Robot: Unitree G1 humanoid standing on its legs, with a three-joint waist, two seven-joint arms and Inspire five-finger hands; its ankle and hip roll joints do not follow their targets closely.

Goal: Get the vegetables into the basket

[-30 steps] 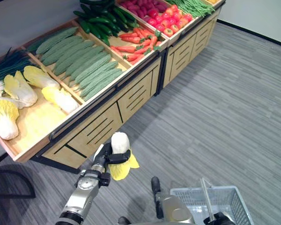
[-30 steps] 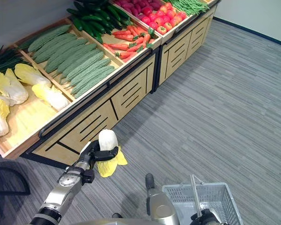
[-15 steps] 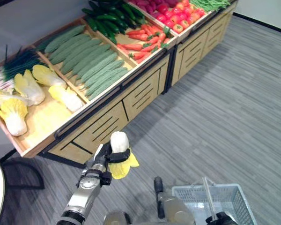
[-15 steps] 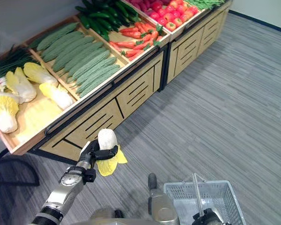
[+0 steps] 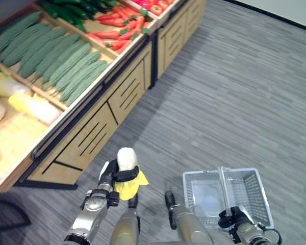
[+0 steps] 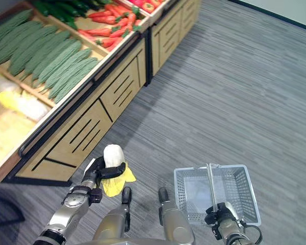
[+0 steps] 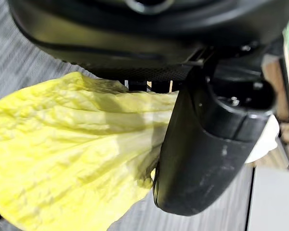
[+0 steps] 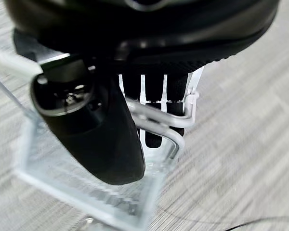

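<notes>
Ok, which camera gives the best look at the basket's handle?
The right wrist view: the handle runs close up under the right hand, whose fingers curl round it. The eye views show it as a thin bar across the basket, up to that hand. The left wrist view shows the cabbage instead.

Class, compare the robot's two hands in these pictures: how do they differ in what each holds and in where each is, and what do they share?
The left hand grips a yellow-leaved cabbage, white stem end up; the right hand grips the handle of the pale blue-grey plastic basket. The left hand is held up nearer the wooden produce stand; the right hand is on the side away from it, low over the floor. Both are shut round their load.
</notes>
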